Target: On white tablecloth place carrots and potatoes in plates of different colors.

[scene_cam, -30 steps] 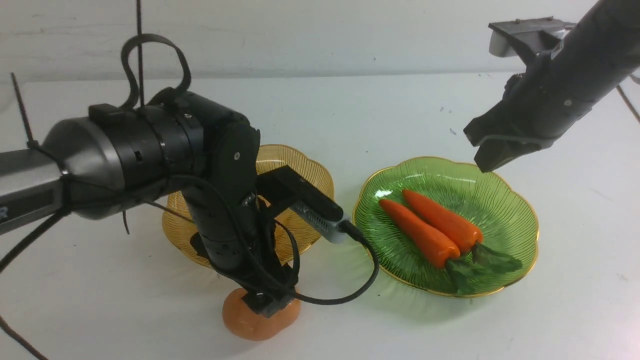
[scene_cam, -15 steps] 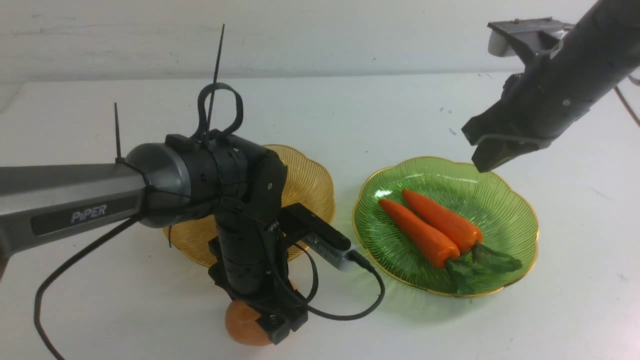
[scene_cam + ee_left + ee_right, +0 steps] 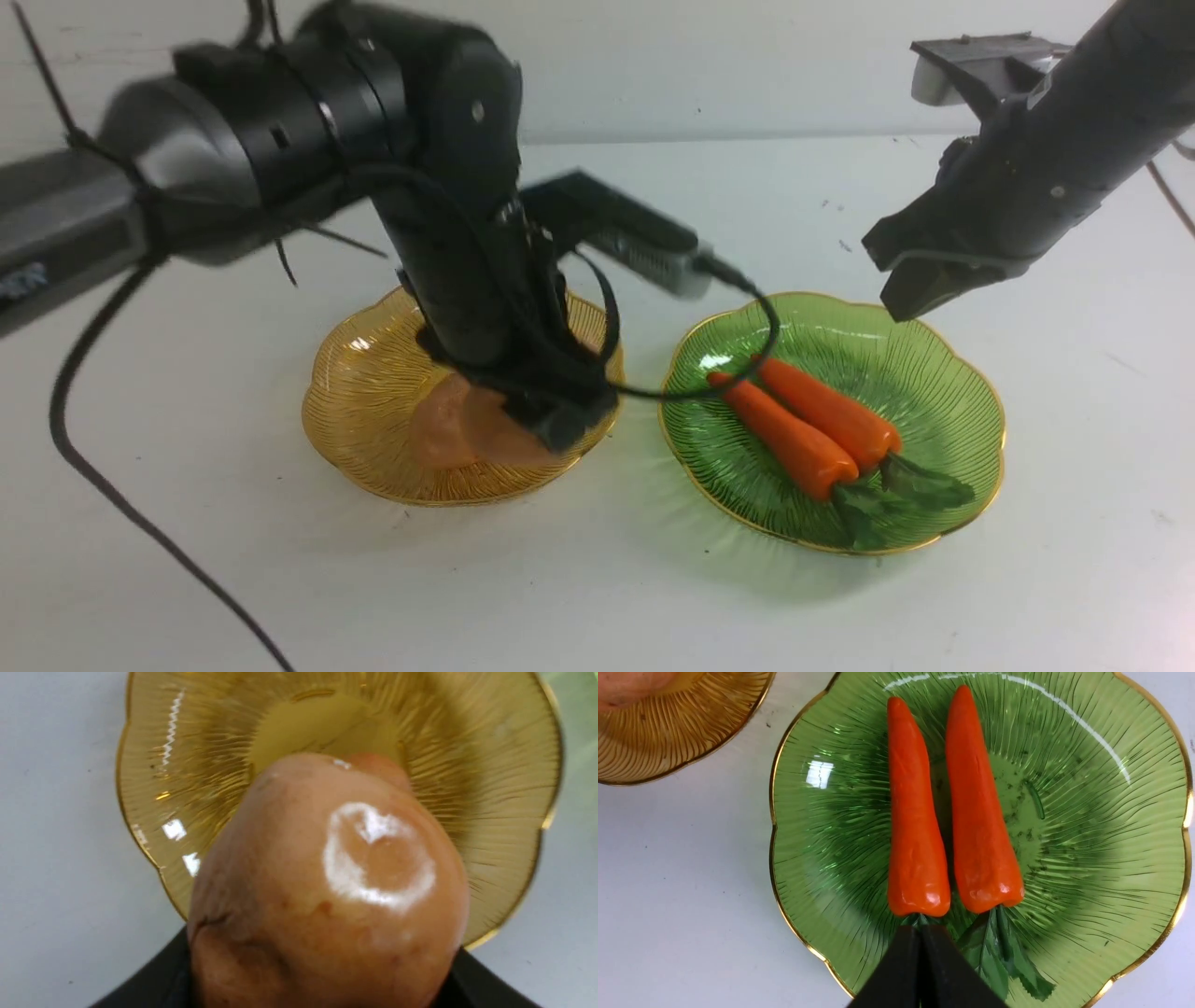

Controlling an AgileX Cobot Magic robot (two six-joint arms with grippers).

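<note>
The left gripper point(image 3: 551, 425) squeezes a potato point(image 3: 457, 431), high over the yellow plate point(image 3: 329, 401). This step is putting the potato in. Next, I think, it must let go gently. Both carrots point(image 3: 808, 431) lie in the green plate point(image 3: 985, 411). The right gripper point(image 3: 920, 297) hangs above that plate's edge, pinched shut, holding nothing.

No whole word can be read anywhere; the one label point(image 3: 21, 280), on the left arm point(image 3: 75, 219), is cut off, but its last letters 'ER' can be read.
</note>
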